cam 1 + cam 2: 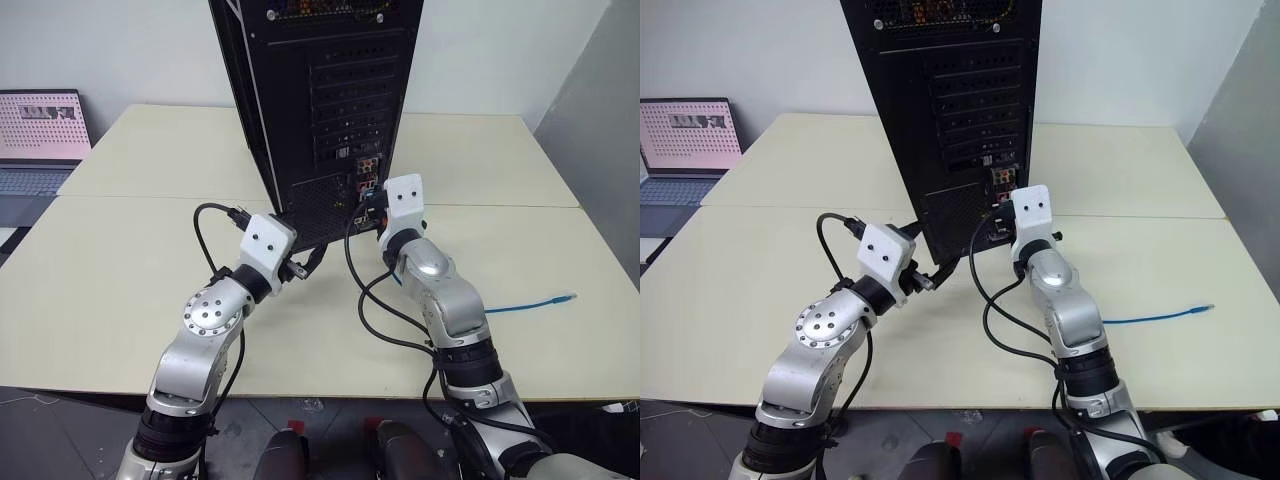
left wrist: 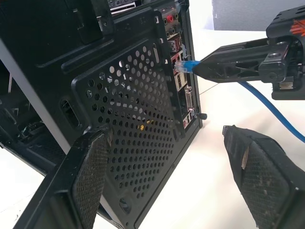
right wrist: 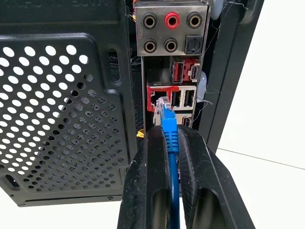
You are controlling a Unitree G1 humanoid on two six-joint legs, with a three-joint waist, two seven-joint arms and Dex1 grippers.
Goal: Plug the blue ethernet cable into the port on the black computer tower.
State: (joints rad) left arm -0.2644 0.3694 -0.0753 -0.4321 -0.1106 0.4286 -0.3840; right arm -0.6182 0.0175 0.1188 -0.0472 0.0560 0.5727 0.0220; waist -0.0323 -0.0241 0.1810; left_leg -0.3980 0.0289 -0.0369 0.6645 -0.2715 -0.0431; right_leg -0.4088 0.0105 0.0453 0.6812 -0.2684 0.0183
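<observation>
Blue ethernet cable [image 3: 170, 138] between right end effector [image 3: 167, 143] fingers

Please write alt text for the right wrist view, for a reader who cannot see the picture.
The right tool, shut on the blue ethernet cable, holds its clear plug at the mouth of the port in the rear panel of the black computer tower. Round audio jacks sit above the port, and a perforated vent grille is beside it.

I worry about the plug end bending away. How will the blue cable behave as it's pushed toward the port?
Probably floppy: the blue ethernet cable sags behind the right gripper. Pinched just behind its plug, the short tip likely stays stiff enough. The loose end on the table should simply drag.
</observation>
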